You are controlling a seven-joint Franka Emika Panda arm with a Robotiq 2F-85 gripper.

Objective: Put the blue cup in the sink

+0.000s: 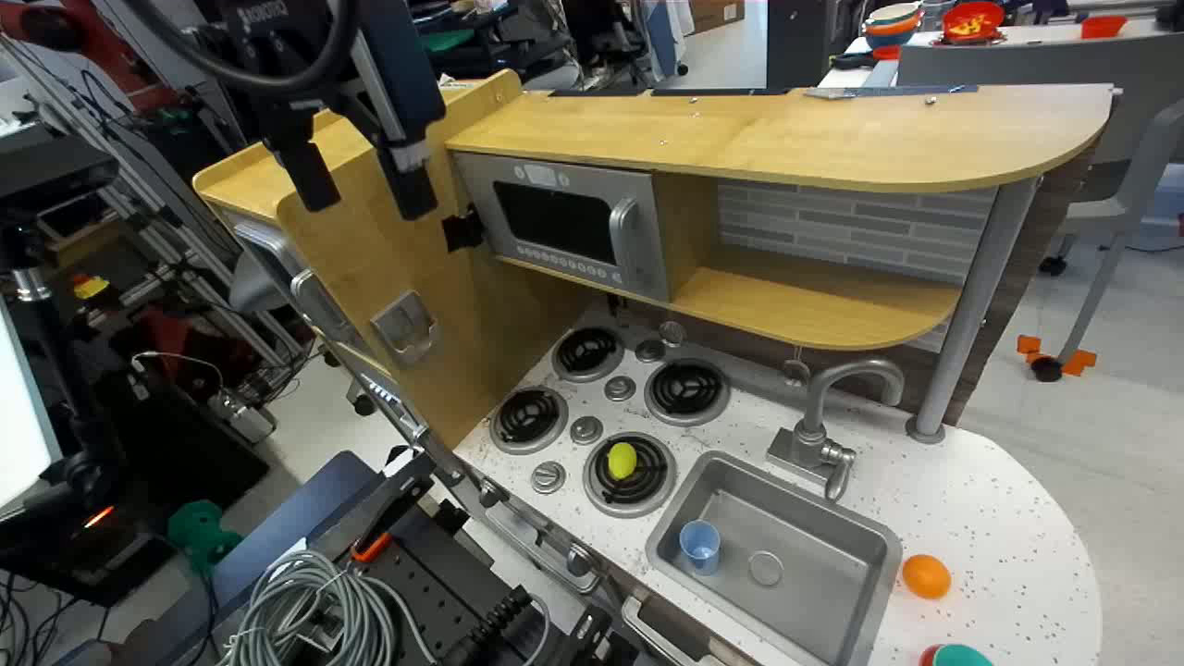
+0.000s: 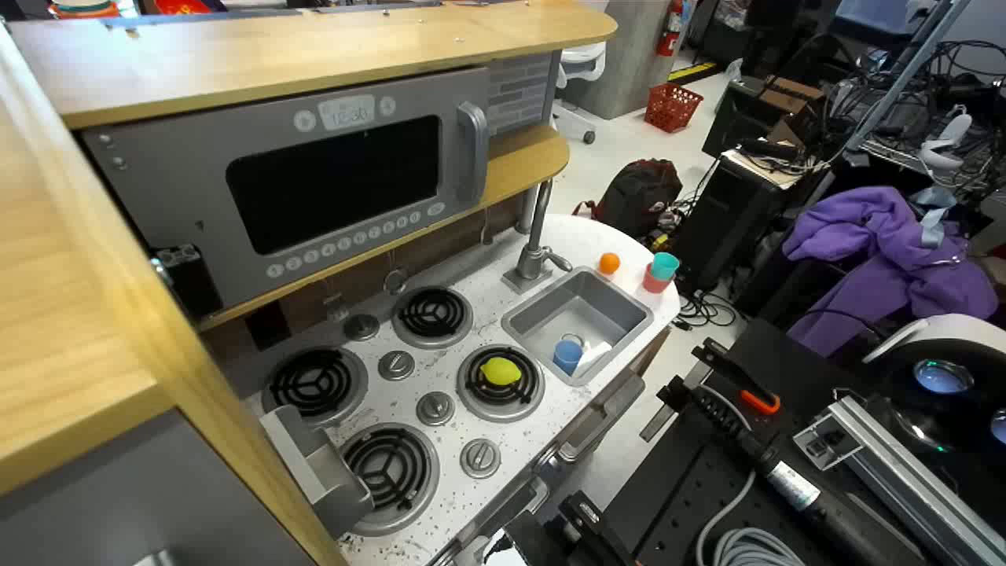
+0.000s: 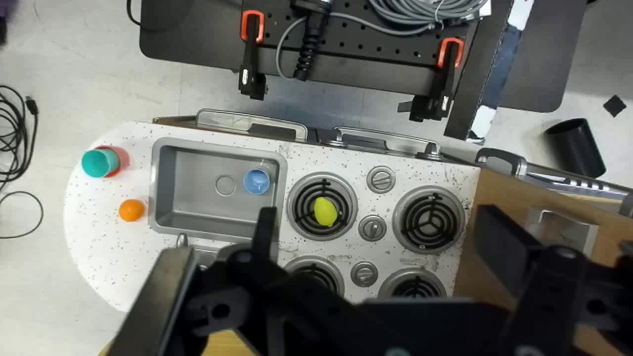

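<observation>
Speckled desk [image 1: 1027, 527] holds the sink [image 1: 814, 564], blue cup [image 1: 699, 548] inside. In an exterior view, the hand [image 1: 363, 192] gapes well left of both.

The claw [image 3: 381, 217] stands at the lower edge, fingers [image 3: 265, 230] spread wide; the blue cup [image 3: 256, 181] is in the sink [image 3: 198, 198], between the drain [image 3: 225, 185] and one end; a lemon [image 3: 325, 211] lies on the burner [image 3: 301, 207] just beyond that end; on the surface [image 3: 99, 237], past the opposite end, an orange [image 3: 131, 210] sits near a turquoise cup [image 3: 99, 163] partly hiding a red cup [image 3: 124, 158]
</observation>
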